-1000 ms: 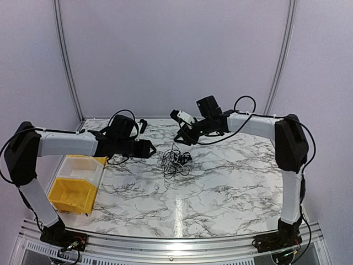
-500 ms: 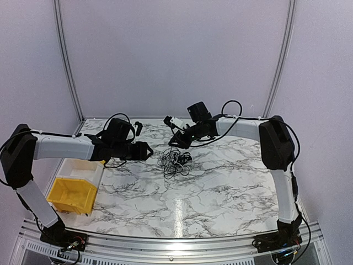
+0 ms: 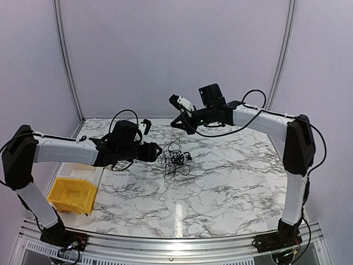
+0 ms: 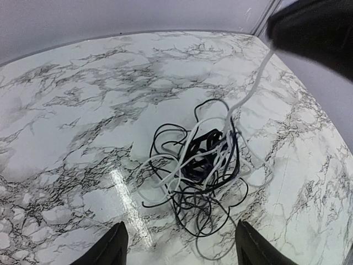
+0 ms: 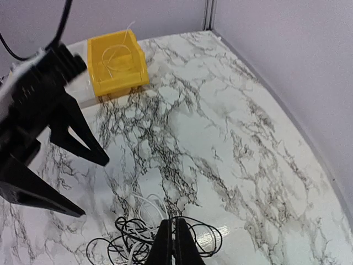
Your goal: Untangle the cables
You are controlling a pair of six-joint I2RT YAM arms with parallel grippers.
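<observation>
1. Cables: a small tangled bunch of thin black and white wires lies near the middle of the marble table, between the two hands. In the left wrist view the bunch spreads in loose overlapping loops on the table, and one white strand climbs from it to the right hand at the upper right of that view.

2. Right hand: raised above the far side of the bunch. Thin strands run from the bunch up to its tip. In the right wrist view the hand is clenched, fingers pressed together, with the loops of the cables directly at and beside the fingertips. The hand is grasping a strand of the cables.

3. Left hand: held low, just left of the bunch and pointed toward it. Its fingers stand wide apart at the bottom of its own view, released, with nothing between them. The right wrist view shows the same hand as two spread black prongs.

4. Yellow bin: at the left edge of the table, well apart from the bunch. In the right wrist view the bin holds a thin pale wire.
</observation>
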